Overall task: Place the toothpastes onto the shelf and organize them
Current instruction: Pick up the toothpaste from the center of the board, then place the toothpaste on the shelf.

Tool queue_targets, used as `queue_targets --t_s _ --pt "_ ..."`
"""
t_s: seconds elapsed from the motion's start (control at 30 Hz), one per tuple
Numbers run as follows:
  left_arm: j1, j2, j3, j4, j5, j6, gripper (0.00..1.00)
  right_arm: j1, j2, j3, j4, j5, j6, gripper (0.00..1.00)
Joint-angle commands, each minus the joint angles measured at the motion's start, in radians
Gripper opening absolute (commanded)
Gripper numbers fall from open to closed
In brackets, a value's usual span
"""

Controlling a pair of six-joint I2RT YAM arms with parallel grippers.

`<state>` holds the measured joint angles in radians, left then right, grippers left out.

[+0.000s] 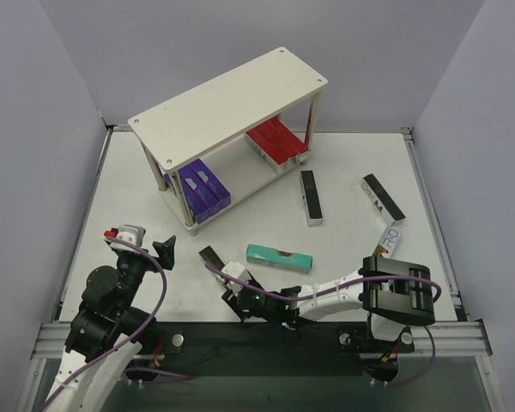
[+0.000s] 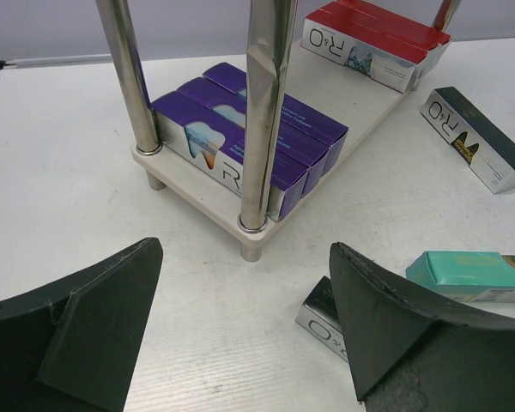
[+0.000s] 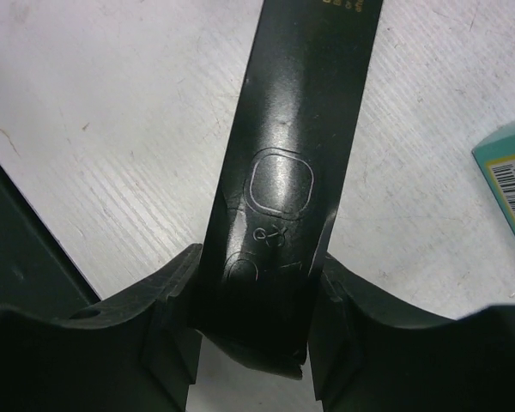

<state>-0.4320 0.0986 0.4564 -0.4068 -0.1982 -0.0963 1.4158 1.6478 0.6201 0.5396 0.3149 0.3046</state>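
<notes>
The right claw is clamped on a black toothpaste carton near the front of the desk, close to a teal carton lying flat. The left claw hangs spread apart facing the shelf, whose lower board holds purple cartons at one end and red cartons at the other.

The left arm sits folded over its base at seven o'clock. The left hand is aimed toward one o'clock, its fingers spread wide with nothing between them. The right arm stretches from its base at five o'clock out toward nine o'clock, low over the surface. The right hand is clamped on a black carton, one finger against each long side.
</notes>
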Motion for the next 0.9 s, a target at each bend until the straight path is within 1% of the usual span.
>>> queue_targets --t_s 0.0,0.07,0.13,0.17,0.23,0.27,0.3,0.33,0.37,0.4,0.43,0.47,0.57,0.6,0.63,0.7,0.77,0.87 --pt "0.006 0.003 0.010 0.034 -0.006 -0.005 0.90 0.005 -0.032 -0.011 -0.021 0.015 -0.056 0.36" --pt "0.006 0.003 0.008 0.034 -0.004 -0.005 0.90 0.003 -0.103 -0.011 -0.073 0.006 -0.091 0.31" --pt "0.007 0.003 0.008 0.036 -0.001 -0.003 0.90 0.005 -0.160 -0.005 -0.125 -0.007 -0.116 0.28" --pt "0.007 0.004 0.008 0.036 0.000 -0.003 0.90 0.003 -0.221 -0.003 -0.179 -0.014 -0.122 0.26" --pt "0.007 0.004 0.008 0.037 0.005 -0.002 0.90 0.002 -0.287 0.003 -0.242 -0.031 -0.134 0.24" --pt "0.007 0.004 0.008 0.036 0.006 -0.002 0.90 0.000 -0.354 0.019 -0.315 -0.037 -0.142 0.23" --pt "0.007 0.004 0.010 0.037 0.009 0.000 0.90 -0.002 -0.387 0.030 -0.355 -0.037 -0.150 0.23" --pt "0.007 0.004 0.010 0.037 0.011 0.000 0.89 -0.003 -0.420 0.042 -0.434 -0.034 -0.154 0.22" --pt "0.007 0.006 0.010 0.036 0.011 0.000 0.90 -0.006 -0.489 0.067 -0.473 -0.034 -0.163 0.22" --pt "0.007 0.004 0.011 0.037 0.013 0.000 0.90 -0.017 -0.523 0.084 -0.510 -0.034 -0.168 0.21" --pt "0.007 0.004 0.010 0.036 0.014 0.001 0.90 -0.024 -0.587 0.104 -0.597 -0.039 -0.177 0.21" --pt "0.007 0.003 0.011 0.036 0.014 0.001 0.90 -0.034 -0.617 0.154 -0.640 -0.037 -0.196 0.20" --pt "0.007 0.003 0.008 0.036 0.016 0.001 0.90 -0.086 -0.709 0.248 -0.789 -0.046 -0.232 0.19" --pt "0.007 0.003 0.010 0.036 0.014 0.001 0.90 -0.101 -0.726 0.316 -0.825 -0.046 -0.263 0.19" --pt "0.007 0.003 0.010 0.036 0.016 0.001 0.90 -0.144 -0.756 0.358 -0.880 -0.048 -0.275 0.19" --pt "0.007 0.001 0.011 0.037 0.016 0.001 0.90 -0.196 -0.781 0.458 -0.915 -0.069 -0.295 0.19" --pt "0.007 0.003 0.010 0.034 0.017 0.001 0.90 -0.265 -0.806 0.509 -0.926 -0.080 -0.338 0.18" --pt "0.007 0.001 0.010 0.034 0.017 0.001 0.89 -0.356 -0.798 0.619 -0.937 -0.097 -0.387 0.17"
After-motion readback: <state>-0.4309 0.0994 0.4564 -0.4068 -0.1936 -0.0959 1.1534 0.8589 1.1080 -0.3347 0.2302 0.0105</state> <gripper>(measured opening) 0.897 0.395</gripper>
